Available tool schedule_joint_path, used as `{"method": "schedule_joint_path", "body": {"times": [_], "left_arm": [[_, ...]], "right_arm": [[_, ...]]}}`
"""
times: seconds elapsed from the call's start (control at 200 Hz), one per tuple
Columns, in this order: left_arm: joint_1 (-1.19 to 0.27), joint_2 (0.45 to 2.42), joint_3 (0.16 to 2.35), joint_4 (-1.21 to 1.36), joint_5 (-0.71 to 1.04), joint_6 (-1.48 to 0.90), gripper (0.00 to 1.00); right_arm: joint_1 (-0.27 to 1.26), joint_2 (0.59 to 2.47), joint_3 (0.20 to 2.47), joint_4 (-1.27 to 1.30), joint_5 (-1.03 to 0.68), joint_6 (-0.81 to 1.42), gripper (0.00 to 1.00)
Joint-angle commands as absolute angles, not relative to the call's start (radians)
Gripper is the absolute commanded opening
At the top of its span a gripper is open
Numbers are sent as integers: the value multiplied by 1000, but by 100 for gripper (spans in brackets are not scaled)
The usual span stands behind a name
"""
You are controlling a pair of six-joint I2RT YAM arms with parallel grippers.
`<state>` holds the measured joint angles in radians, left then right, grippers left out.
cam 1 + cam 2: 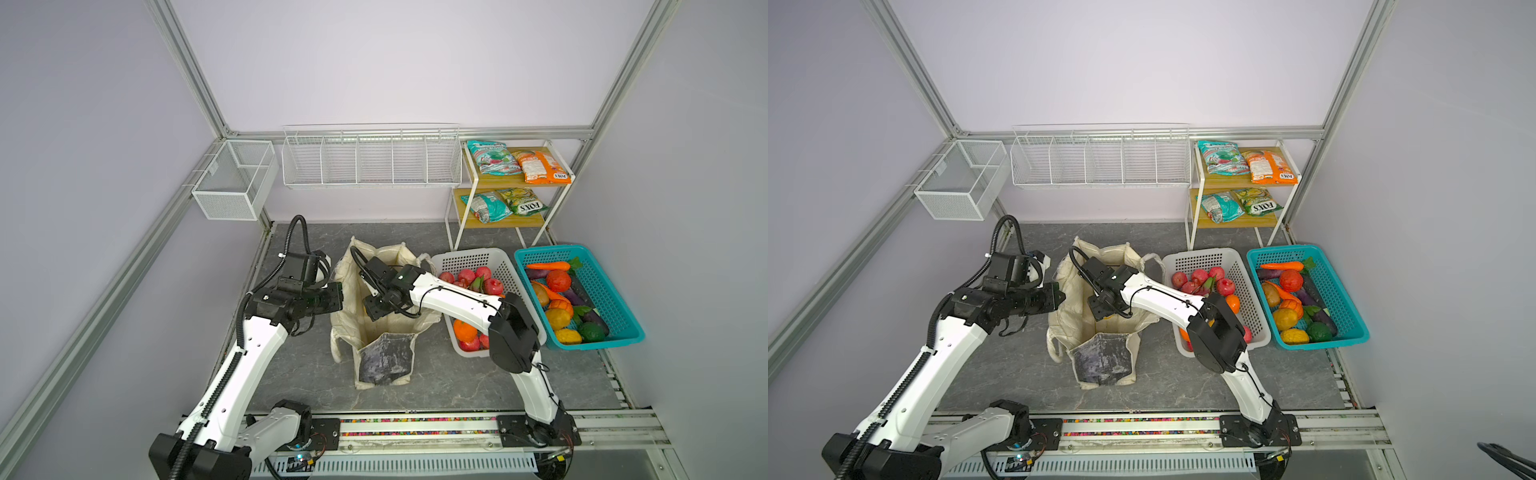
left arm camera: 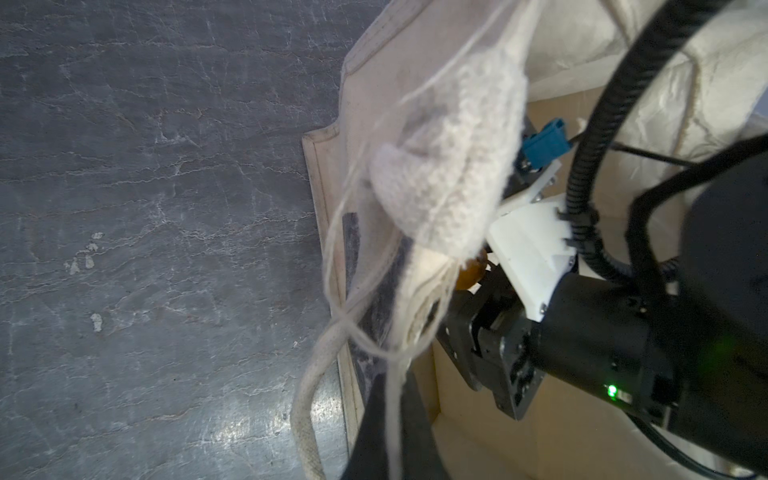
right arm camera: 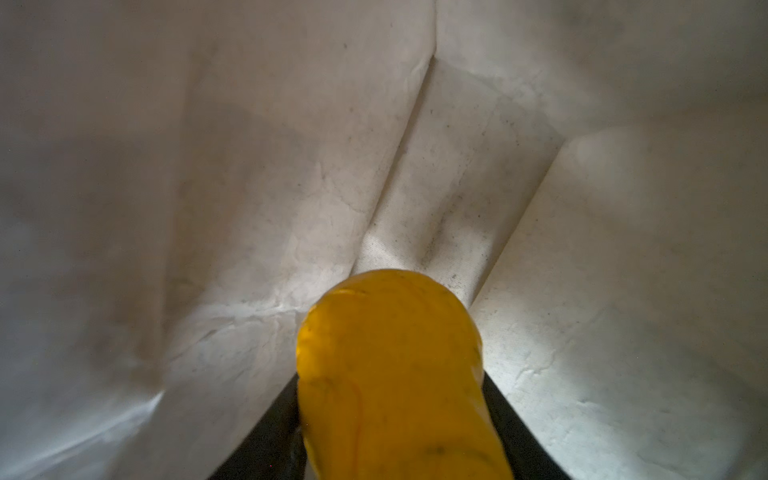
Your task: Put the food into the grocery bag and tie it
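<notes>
While inside cream tote, yellow fruit.

Smooth yellow fruit low inside upright, open cream tote

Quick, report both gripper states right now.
Left gripper: shut, pinching the bag at its rim.
Right gripper: closed on the yellow fruit, inside the bag.

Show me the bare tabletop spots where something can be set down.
Bare: the strip between the bag and the front rail, and behind the bag, left of the shelf. Crowded: right side, white basket beside teal basket.
</notes>
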<state>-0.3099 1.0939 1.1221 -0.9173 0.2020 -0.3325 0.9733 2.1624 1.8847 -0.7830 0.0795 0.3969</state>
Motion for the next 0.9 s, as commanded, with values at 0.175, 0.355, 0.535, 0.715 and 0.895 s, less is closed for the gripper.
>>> {"method": "schedule_joint_path", "body": {"times": [0.175, 0.355, 0.535, 0.715, 0.895], "left_arm": [[-318, 1075, 1156, -925, 194, -338, 0], [-317, 1072, 1156, -930, 192, -335, 0], [-318, 1071, 1150, -929, 193, -336, 0], [-318, 1069, 1149, -929, 193, -339, 0], [-318, 1062, 1141, -931, 193, -341, 0]], "right_arm": [[974, 2210, 1870, -770, 99, 420, 40], [971, 2221, 1871, -769, 100, 423, 48], [974, 2208, 1873, -769, 103, 422, 76], [974, 2169, 1878, -772, 119, 413, 95], [980, 2111, 1902, -792, 135, 406, 88]]}}
